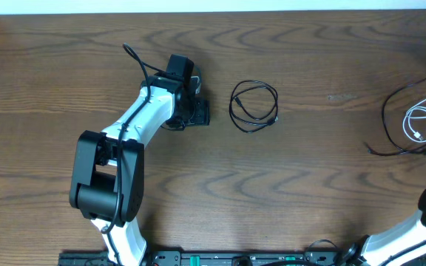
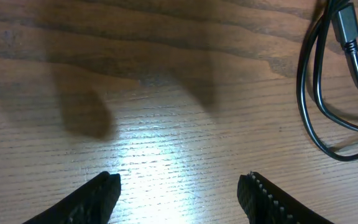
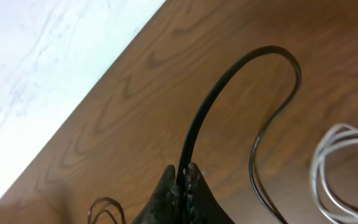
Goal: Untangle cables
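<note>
Your right pincer is closed tight on a black cable. The strand rises from between the fingertips, arches overhead and drops back to the brown wooden table. Just beside that falling strand, to the wrist camera's right, lie the loose loops of the white cable. The overhead view shows those loops sitting inside the wide curve of the black one at the table's far right. You cannot tell from these views whether the two cross or merely lie close. Your left pincer stands open and empty, its two fingertips hovering low over bare wood and touching nothing. To its right, near but apart, is the coiled black cable, a small tidy ring with a plug end showing at the top. It lies alone near the middle of the table, well apart from the other two. The step in hand looks like the last separation, lifting the gripped black cable clear of the white one. The next move probably calls for a slow pull away from the white loops. Watch that they do not drag along, and let the thin strand go in a moment, then grip again.
</note>
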